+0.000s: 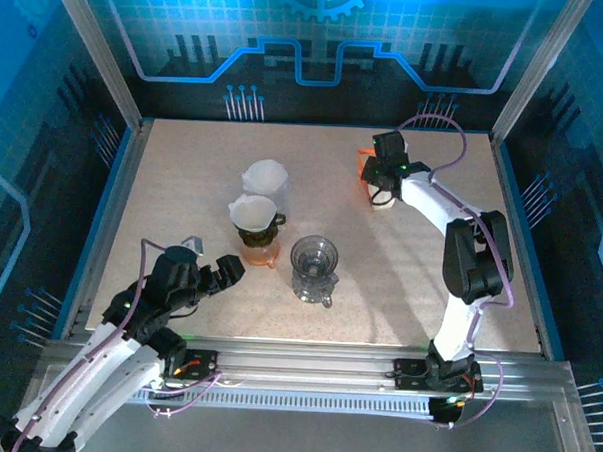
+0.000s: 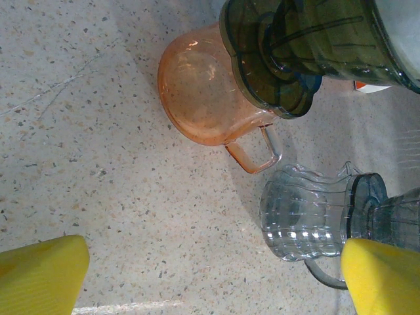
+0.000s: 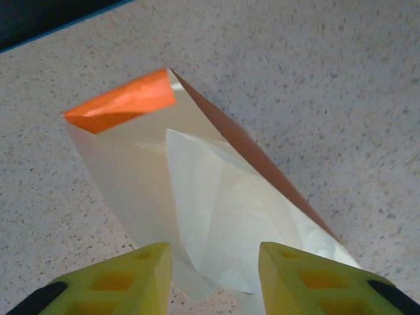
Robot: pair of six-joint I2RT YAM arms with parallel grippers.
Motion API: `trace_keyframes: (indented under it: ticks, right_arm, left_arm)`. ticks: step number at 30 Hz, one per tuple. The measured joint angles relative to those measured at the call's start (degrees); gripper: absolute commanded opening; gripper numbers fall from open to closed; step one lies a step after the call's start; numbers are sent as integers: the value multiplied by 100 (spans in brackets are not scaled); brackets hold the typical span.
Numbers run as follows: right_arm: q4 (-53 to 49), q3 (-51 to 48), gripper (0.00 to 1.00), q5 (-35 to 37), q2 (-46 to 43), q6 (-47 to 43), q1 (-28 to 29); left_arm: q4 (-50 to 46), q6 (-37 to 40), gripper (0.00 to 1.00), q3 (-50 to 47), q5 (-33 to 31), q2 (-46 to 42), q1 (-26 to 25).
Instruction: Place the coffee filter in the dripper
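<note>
The right pincer [image 3: 214,279] reaches over the far right part of the table [image 1: 429,282] and points down at a cream packet [image 3: 118,170] with an orange end, which stands upright on the speckled surface. A white coffee filter [image 3: 223,216] sticks out of the packet's open mouth towards the pincer, and its lower corner lies in the gap between the two yellow fingers [image 3: 131,275]. The fingers stand partway apart, one on each side of the paper. It cannot be told whether they press it. The orange end of the packet lies ahead of the fingertips, away from the wrist. The left pincer [image 1: 226,271] is spread wide and holds nothing, well above the table on the near left. Just ahead of it and a little to its right stands a clear dripper [image 2: 308,216], close to its right fingertip. Further ahead is an orange jug [image 2: 203,98] with a dark dripper [image 2: 282,59] seated on top, whose inside shows white from above. Beyond that pair, further from the left pincer, stands a white cone [image 1: 265,174]. All of these stand well apart from the right pincer, on its left.
</note>
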Motion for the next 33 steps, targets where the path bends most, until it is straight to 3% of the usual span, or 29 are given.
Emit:
trace_keyframes:
  ticks: [23, 33]
  right_arm:
    - [616, 13, 38, -144, 216, 997, -48]
    - [527, 378, 26, -197, 614, 1182, -125]
  left_arm:
    - [4, 0, 99, -68, 44, 7, 4]
    - [4, 2, 99, -68, 44, 13, 13]
